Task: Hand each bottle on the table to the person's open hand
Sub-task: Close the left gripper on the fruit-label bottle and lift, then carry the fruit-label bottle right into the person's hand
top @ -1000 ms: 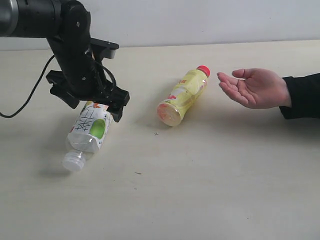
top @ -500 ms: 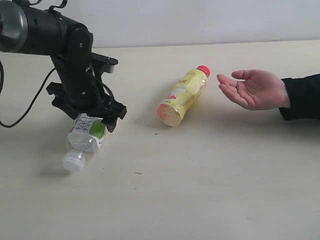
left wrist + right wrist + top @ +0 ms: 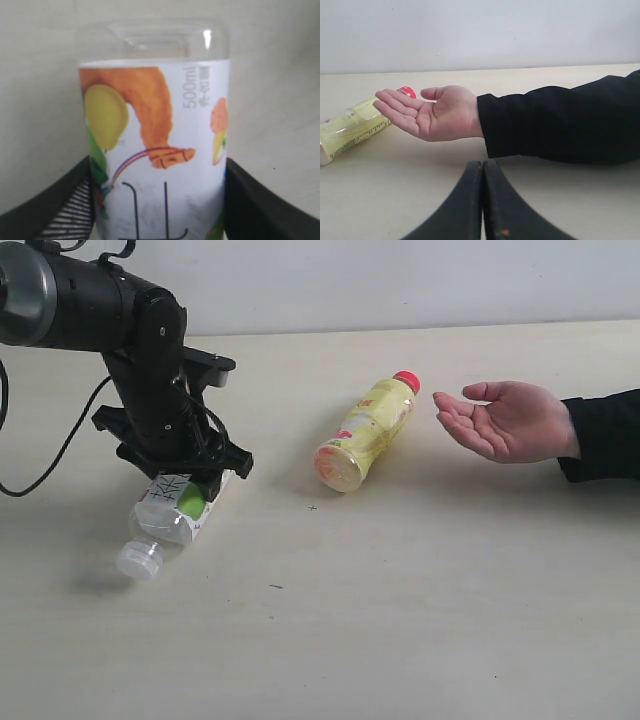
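The squarish fruit-label bottle [image 3: 172, 512] lies at the table's [image 3: 420, 620] left, flanked by the left gripper [image 3: 180, 475]; whether it grips, I cannot tell. Grasping seems in hand. Next: carry it right to the open hand [image 3: 505, 418] (right gripper [image 3: 482, 200] closed, idle).

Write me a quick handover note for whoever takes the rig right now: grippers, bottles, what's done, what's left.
Left gripper: fingers either side of the fruit-label bottle, which lies on the table; a firm grip cannot be told.
Right gripper: shut, empty, facing the open hand.
Yellow bottle: lying on the table, red cap toward the hand, untouched.
Done: nothing is in the hand.
Left: lift and hand over the fruit-label bottle, then the yellow one.
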Robot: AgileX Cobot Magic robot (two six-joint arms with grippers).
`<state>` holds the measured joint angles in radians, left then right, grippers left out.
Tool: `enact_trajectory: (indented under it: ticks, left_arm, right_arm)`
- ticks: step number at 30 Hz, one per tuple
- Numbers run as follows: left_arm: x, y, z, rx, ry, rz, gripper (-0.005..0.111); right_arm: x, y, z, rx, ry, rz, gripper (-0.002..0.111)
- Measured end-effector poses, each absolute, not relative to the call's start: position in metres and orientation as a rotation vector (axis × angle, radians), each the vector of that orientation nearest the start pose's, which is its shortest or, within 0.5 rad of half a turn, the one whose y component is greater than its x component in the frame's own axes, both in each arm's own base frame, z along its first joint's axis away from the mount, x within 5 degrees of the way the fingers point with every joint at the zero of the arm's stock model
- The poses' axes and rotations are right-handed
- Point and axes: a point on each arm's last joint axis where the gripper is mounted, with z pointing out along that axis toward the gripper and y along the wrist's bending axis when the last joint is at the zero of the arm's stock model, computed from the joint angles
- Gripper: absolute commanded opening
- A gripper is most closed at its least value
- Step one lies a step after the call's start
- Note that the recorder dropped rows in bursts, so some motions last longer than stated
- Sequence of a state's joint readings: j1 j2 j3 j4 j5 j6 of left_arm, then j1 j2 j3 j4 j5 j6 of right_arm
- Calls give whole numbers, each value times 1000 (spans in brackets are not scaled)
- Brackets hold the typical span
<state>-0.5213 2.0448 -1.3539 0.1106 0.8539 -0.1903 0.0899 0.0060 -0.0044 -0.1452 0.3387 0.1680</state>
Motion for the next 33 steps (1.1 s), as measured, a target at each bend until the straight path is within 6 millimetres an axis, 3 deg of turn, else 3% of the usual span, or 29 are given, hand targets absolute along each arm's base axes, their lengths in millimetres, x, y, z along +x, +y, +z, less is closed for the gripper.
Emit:
enact_trajectory:
  ticks: [5, 13, 23, 33]
  left_arm:
    - [343, -189, 149, 580, 2936, 42, 1]
    - [324, -207, 189, 603, 2870, -59, 1]
    - [274, -268, 237, 699, 2796, -197, 0]
    - [238, -334, 316, 692, 2614, -446, 0]
  right_arm:
    - [54, 0, 184, -20, 1820, 42, 0]
    - [54, 0, 184, -20, 1820, 42, 0]
    - [54, 0, 184, -20, 1820, 42, 0]
    - [54, 0, 184, -20, 1820, 42, 0]
